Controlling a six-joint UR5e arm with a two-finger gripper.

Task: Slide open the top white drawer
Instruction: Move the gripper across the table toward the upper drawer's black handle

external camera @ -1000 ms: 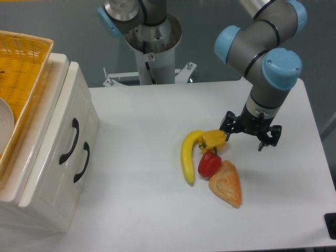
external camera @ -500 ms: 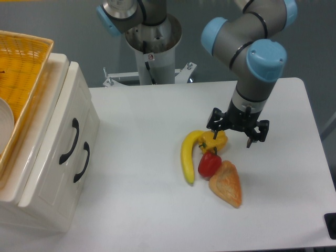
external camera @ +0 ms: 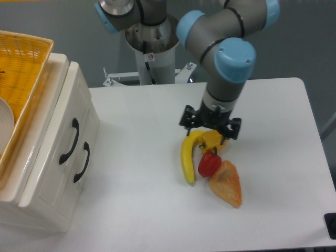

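Observation:
The top white drawer (external camera: 63,123) is the upper panel of the white cabinet at the left, with a black curved handle (external camera: 70,140). It sits flush with the cabinet front, shut. My gripper (external camera: 210,127) hangs far to its right, over the middle of the table, high above the top of a banana and a yellow pepper. Its fingers (external camera: 185,120) are spread wide, open, and hold nothing.
The lower drawer's black handle (external camera: 82,161) is just below the upper one. A yellow wicker basket (external camera: 23,68) rests on the cabinet top. A banana (external camera: 187,157), yellow pepper (external camera: 212,140), red pepper (external camera: 209,164) and pastry (external camera: 227,183) lie clustered mid-table. The arm's base (external camera: 152,47) stands behind.
My gripper has travelled left across the table, from right of the food cluster to over the banana and yellow pepper. It stayed open. The drawers have not moved.

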